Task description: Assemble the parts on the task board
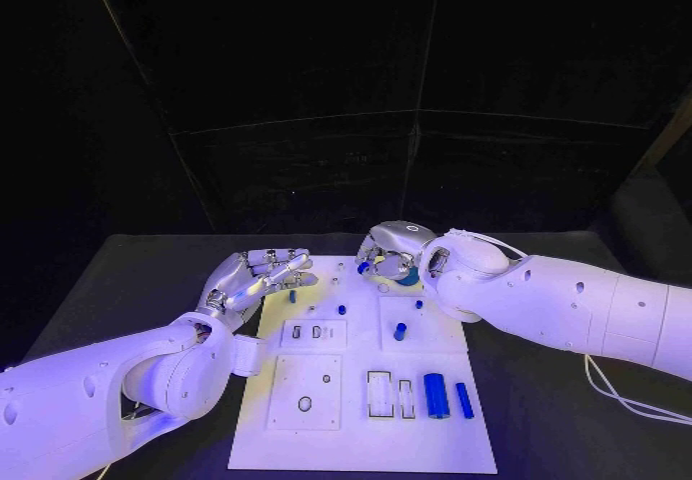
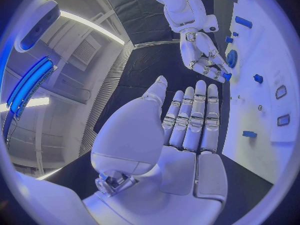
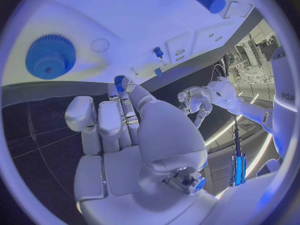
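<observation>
Here the right hand [image 3: 125, 120] pinches a small blue gear [image 3: 119, 79] (left hand [image 2: 187, 120] flat, holding nothing).

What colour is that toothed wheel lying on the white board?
Blue. The gear shows best in the right wrist view.

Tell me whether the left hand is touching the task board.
Apart. The left wrist view shows the left hand open with straight fingers, and black table between its fingertips and the edge of the task board.

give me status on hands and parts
Left hand open, off the board's edge. Right hand pinching small blue part near blue gear. Task board path unobstructed.
</observation>
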Controlling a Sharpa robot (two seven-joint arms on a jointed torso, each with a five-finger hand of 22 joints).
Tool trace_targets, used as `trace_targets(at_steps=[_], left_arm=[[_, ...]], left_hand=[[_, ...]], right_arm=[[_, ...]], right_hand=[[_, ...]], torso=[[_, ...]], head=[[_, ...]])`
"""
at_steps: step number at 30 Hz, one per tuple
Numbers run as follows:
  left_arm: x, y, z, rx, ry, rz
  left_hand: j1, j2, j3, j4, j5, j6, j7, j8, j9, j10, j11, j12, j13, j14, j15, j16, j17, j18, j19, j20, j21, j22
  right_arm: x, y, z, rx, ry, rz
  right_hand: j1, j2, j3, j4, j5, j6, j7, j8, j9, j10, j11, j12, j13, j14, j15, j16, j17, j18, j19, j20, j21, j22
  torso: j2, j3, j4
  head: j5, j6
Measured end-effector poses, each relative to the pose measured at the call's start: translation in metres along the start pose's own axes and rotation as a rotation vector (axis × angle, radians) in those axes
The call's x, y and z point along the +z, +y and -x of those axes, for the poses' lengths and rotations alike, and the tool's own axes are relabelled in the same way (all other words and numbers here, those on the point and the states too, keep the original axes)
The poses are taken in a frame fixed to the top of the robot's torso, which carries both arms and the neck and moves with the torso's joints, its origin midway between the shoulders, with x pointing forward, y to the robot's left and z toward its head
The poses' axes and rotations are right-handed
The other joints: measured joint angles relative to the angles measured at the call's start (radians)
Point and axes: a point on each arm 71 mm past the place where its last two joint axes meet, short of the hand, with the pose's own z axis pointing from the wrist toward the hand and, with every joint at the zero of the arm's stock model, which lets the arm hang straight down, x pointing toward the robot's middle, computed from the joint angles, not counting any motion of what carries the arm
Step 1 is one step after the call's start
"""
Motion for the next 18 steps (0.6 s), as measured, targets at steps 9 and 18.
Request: trace_targets(at_steps=[9, 18], left_arm=[[0.001, 0.001, 0.0, -0.035, -0.003, 0.009], [0.002, 0.002, 0.0, -0.053, -0.001, 0.013]], left_hand=[[-0.005, 0.005, 0.0, 0.0, 0.0, -0.004, 0.004, -0.004, 0.0, 0.0, 0.0, -0.004, 0.0, 0.0, 0.0, -0.001, 0.0, 0.0, 0.0, 0.0, -0.001, -0.001], [0.0, 0.009, 0.0, 0.0, 0.0, -0.004, 0.004, -0.004, 0.0, 0.0, 0.0, -0.004, 0.0, 0.0, 0.0, -0.005, 0.0, 0.0, 0.003, 0.003, -0.001, -0.002]], right_arm=[[0.017, 0.007, -0.001, 0.003, -0.033, -0.005], [0.032, 0.013, -0.005, 0.004, -0.034, -0.008]], right_hand=[[-0.029, -0.029, 0.08, 0.003, 0.0, 0.0, 0.0, 0.0, 0.0, 0.0, 0.0, 0.0, 0.0, 0.0, 0.0, 0.009, -0.006, 0.0, 0.0, 0.0, 0.009, 0.006], [-0.038, -0.038, 0.098, 0.005, 0.0, 0.0, 0.0, 0.0, 0.0, -0.001, 0.0, 0.0, -0.001, 0.0, 0.0, 0.008, -0.009, 0.0, 0.0, 0.0, 0.009, 0.008]], torso=[[0.002, 0.0007, 0.0002], [0.002, 0.0014, -0.0009]], head=[[0.009, -0.002], [0.018, -0.004]])
